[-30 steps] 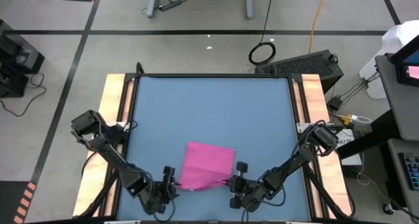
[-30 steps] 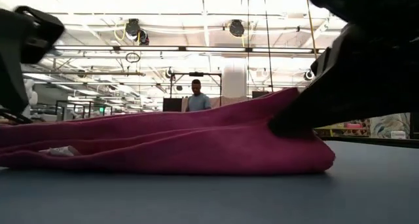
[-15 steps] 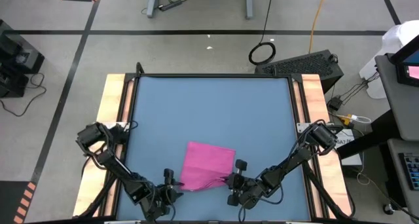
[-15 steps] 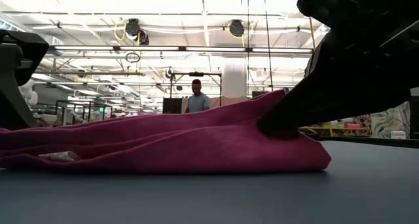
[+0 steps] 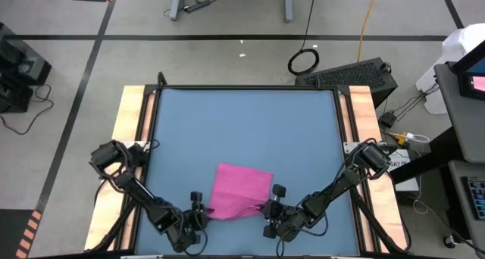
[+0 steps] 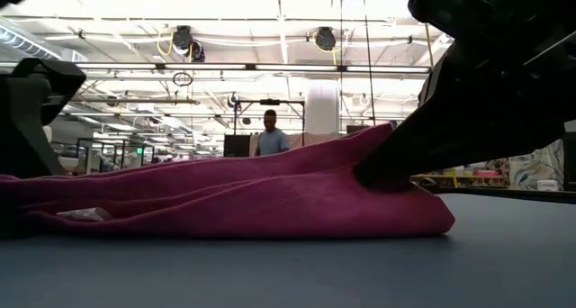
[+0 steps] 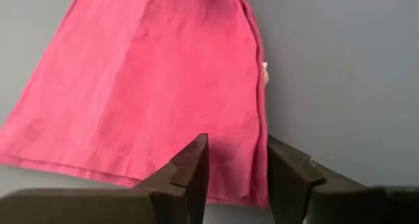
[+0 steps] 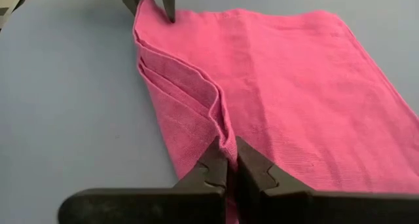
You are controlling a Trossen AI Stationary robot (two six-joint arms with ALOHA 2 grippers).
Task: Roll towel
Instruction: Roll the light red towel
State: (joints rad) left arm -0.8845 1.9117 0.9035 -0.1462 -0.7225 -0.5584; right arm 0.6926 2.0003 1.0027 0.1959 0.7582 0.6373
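Because the towel (image 5: 239, 189), low in the high view on the blue surface (image 5: 242, 130), is soft, light and folded, its near corners suit gripping. Right gripper (image 8: 230, 160) jaws are pinched onto one corner; left gripper (image 7: 237, 160) jaws straddle the other, part open.

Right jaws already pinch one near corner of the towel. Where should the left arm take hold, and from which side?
Take the other near corner of the towel, coming in low from the towel's left side. The left gripper already has open jaws straddling that folded edge, opposite the right gripper, so both ends of the near edge lift together.
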